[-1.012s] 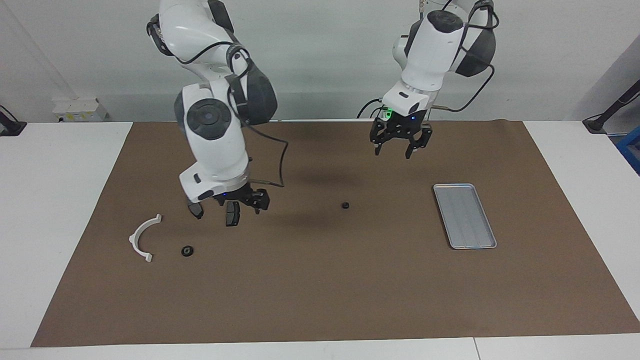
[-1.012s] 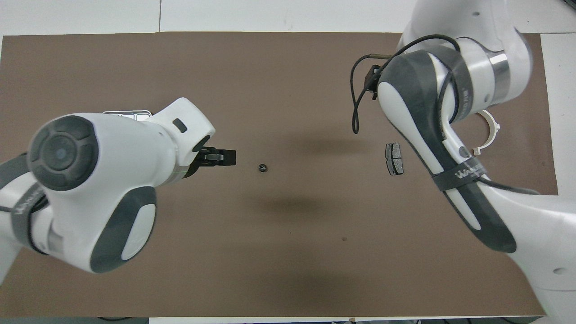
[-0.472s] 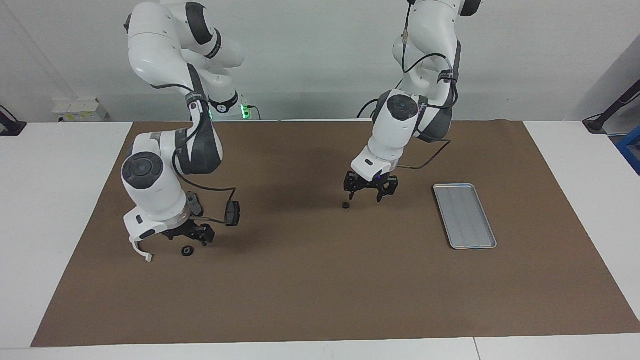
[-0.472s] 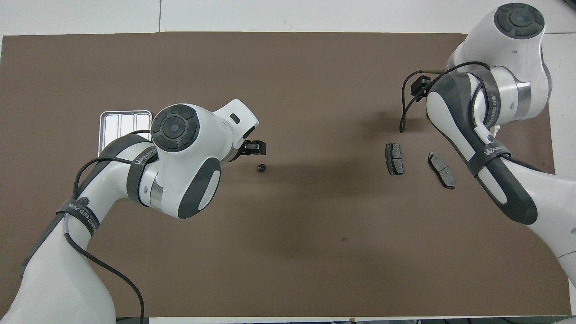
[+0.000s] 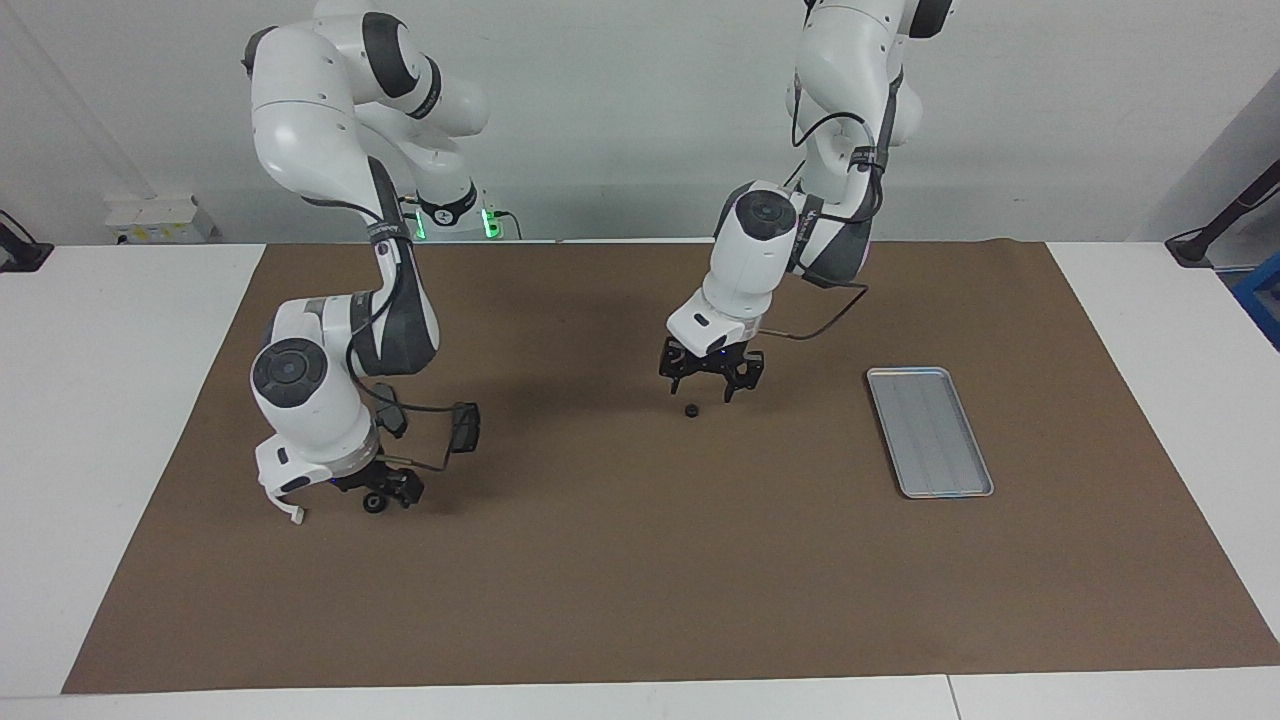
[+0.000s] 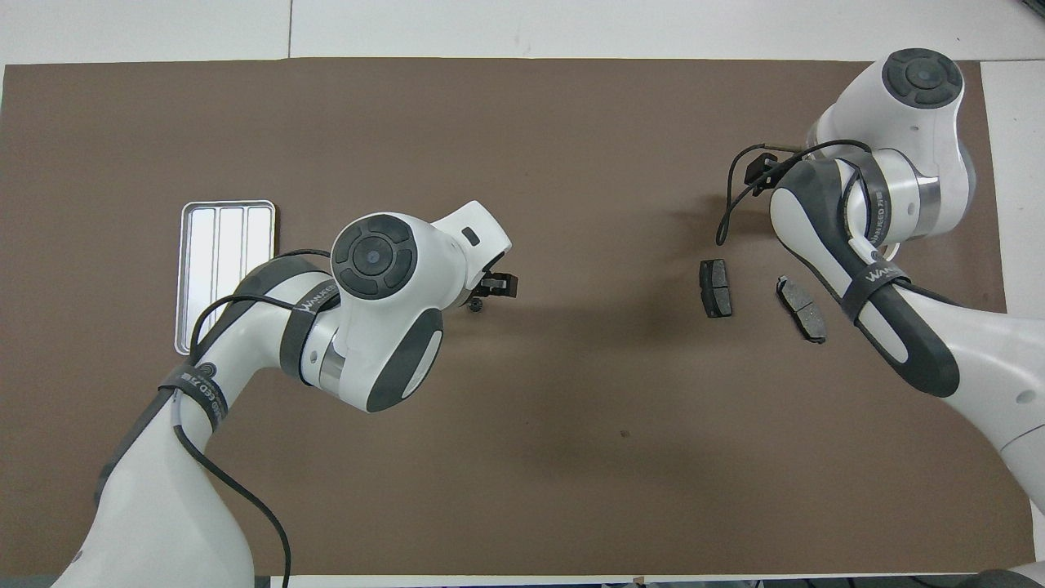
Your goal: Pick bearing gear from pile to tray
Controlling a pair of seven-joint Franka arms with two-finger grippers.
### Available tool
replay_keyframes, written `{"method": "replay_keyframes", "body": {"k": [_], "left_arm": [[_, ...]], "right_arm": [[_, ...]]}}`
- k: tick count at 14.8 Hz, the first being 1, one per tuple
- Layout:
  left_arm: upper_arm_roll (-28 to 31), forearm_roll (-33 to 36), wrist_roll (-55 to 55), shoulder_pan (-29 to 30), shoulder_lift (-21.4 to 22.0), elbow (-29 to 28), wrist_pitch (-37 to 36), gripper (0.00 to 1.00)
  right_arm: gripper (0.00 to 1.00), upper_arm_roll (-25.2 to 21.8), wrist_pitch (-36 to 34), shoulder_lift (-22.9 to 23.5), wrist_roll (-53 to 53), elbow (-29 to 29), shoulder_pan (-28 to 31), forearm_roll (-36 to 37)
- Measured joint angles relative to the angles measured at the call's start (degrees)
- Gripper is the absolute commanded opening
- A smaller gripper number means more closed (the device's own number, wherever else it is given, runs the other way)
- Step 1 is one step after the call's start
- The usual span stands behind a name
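Two small black round pieces are in sight, each a flat dark disc; the one toward the right arm's end shows a pale hole at its centre. Starting at that end of the tabletop [image 5: 120, 400]: the white half-ring bracket [image 5: 291, 513] is mostly hidden by the right arm, only one tip showing. Right claw [image 5: 390, 492] is low on the brown mat [image 5: 640, 600], jaws apart, first round piece [image 5: 375, 503] right at its fingertips; contact cannot be told. Two dark grey brake pads [image 5: 465, 427] lie nearer to the robots, flat on the mat. Mid-mat: left claw [image 5: 708, 382] hangs with jaws apart just above the second round piece [image 5: 690, 411], not touching it; that piece lies alone, well apart from the pads and the tray. Silver-grey tray [image 5: 928, 430], raised rim, ribbed floor, lies toward the left arm's end. Writing: the strap [image 6: 875, 276] on the right arm carries white letters starting "WAN"; the rest is unclear.
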State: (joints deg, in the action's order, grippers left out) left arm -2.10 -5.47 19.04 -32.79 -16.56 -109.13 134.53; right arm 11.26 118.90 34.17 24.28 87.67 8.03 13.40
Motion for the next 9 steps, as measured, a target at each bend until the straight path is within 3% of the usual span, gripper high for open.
{"method": "replay_keyframes", "body": {"k": [3,7,9], "left_arm": [[-0.05,0.00,0.00,-1.61,-2.67,0.17,3.47,0.90],[0.22,0.00,-0.19,-1.78,-3.29,0.20,2.83,0.90],[0.37,0.00,-0.27,-1.78,-3.29,0.19,1.30,0.90]], "right_arm": [[1.00,-0.02,1.30,1.39,0.02,0.15,0.89,0.75],[1.00,-0.02,2.14,1.66,0.02,1.51,1.43,0.78],[0.90,-0.02,2.14,1.65,0.02,1.71,1.56,0.78]]}}
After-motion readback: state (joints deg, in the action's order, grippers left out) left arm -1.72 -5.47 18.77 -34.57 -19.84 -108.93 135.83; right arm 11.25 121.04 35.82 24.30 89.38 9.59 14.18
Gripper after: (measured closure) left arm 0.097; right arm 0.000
